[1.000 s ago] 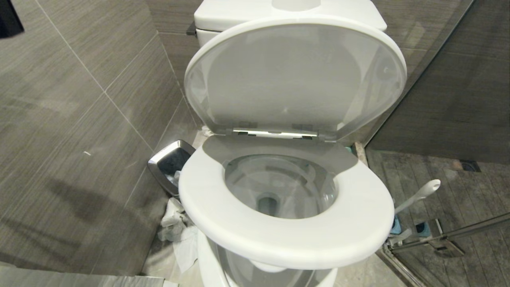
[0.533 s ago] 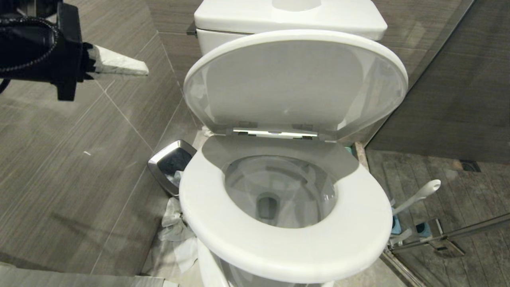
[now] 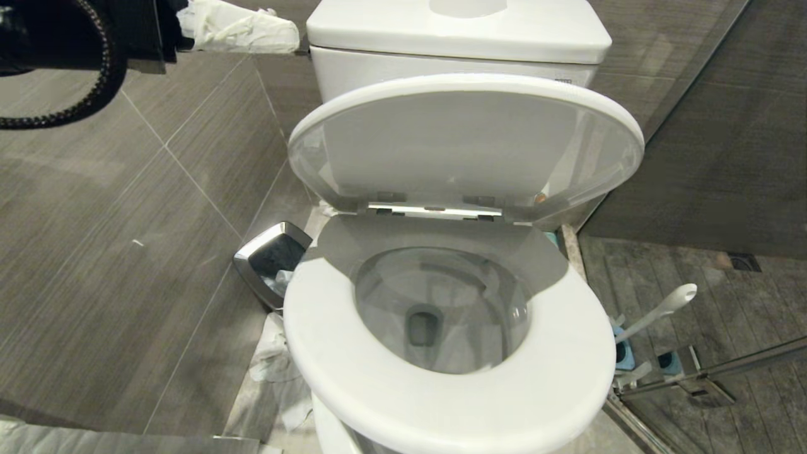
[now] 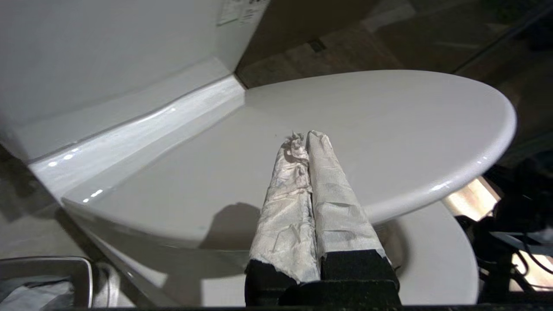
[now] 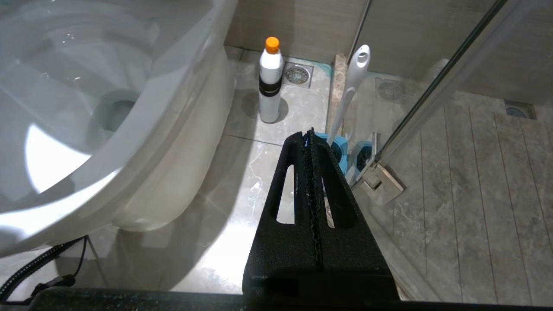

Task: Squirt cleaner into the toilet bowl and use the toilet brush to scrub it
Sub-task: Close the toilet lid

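The toilet bowl (image 3: pixel 441 309) fills the middle of the head view, its white seat down and its lid (image 3: pixel 466 145) tipped forward away from the tank (image 3: pixel 454 38), partway closed. The water and the ceramic inside look plain, with no blue-teal streak or tint of cleaner that I can make out, and the lid is being closed, so by my reading the squirting and the scrubbing are done; neither step of the task is left.

Just right of the bowl, on the floor, the toilet brush (image 3: pixel 659 310) stands in its blue holder (image 5: pixel 337 149), its pale handle slanting up to the right, beside the shower's glass door (image 5: pixel 436 95). In the right wrist view a white bottle (image 5: pixel 270 82) with an orange cap and a dark band stands on the tiles farther back, between the bowl's base and a floor drain (image 5: pixel 297 74); it is probably the cleaner, though no print on it can be read.

The left gripper (image 3: pixel 236 28) hovers at the far left by the tank, its tape-wrapped fingers (image 4: pixel 335 207) pressed together on nothing, pointing across the lid. The right gripper (image 5: pixel 310 138) hangs low to the right of the bowl, likewise closed and empty.

A chrome-rimmed bin (image 3: pixel 272 258) sits left of the bowl with crumpled paper (image 3: pixel 277 362) on the floor nearer us. A sticker (image 4: pixel 243 9) on the tank carries print too small to read.
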Robot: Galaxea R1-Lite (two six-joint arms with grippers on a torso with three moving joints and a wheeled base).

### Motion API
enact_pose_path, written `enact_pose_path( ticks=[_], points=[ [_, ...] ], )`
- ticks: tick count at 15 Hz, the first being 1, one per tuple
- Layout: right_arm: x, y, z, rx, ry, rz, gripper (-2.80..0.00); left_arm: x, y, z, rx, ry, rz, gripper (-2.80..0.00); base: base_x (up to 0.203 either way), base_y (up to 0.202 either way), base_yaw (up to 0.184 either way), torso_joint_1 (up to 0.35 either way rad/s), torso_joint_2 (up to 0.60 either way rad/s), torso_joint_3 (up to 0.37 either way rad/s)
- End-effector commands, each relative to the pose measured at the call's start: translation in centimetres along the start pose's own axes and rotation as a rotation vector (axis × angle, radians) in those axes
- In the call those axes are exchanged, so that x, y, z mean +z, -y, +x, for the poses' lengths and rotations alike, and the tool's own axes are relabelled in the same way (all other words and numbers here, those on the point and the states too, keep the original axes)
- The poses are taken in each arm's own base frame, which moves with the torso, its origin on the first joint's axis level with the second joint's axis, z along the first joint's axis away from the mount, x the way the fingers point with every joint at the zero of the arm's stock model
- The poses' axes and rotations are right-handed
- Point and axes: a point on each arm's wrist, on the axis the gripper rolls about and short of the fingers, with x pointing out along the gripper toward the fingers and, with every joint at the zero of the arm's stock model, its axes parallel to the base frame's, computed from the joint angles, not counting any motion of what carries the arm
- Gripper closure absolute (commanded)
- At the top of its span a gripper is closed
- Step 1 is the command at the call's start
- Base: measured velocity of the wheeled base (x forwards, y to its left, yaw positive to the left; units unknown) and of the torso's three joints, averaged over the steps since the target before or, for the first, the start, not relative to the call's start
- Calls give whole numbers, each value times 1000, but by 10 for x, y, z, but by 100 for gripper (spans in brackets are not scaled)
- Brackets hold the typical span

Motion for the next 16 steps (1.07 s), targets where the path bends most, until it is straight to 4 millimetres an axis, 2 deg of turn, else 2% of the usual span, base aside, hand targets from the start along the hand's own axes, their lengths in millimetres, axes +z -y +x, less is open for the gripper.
enact_pose_path(
  ticks=[1, 6, 10, 14, 16],
  points=[
    [-7, 0, 2, 1, -25, -1, 0, -4, 10, -3, -34, -12, -3, 0, 0, 0, 0, 0, 0, 0],
    [-7, 0, 2, 1, -25, -1, 0, -25, 12, 8, -67, -93, -45, 0, 0, 0, 0, 0, 0, 0],
    [-7, 0, 2, 1, -24, -1, 0, -52, 13, 19, -95, -198, -104, 0, 0, 0, 0, 0, 0, 0],
    [-7, 0, 2, 1, -24, -1, 0, -74, 21, 18, -127, -312, -161, 0, 0, 0, 0, 0, 0, 0],
    [-7, 0, 2, 1, -24, -1, 0, -90, 24, 12, -127, -425, -229, 0, 0, 0, 0, 0, 0, 0]
  ],
)
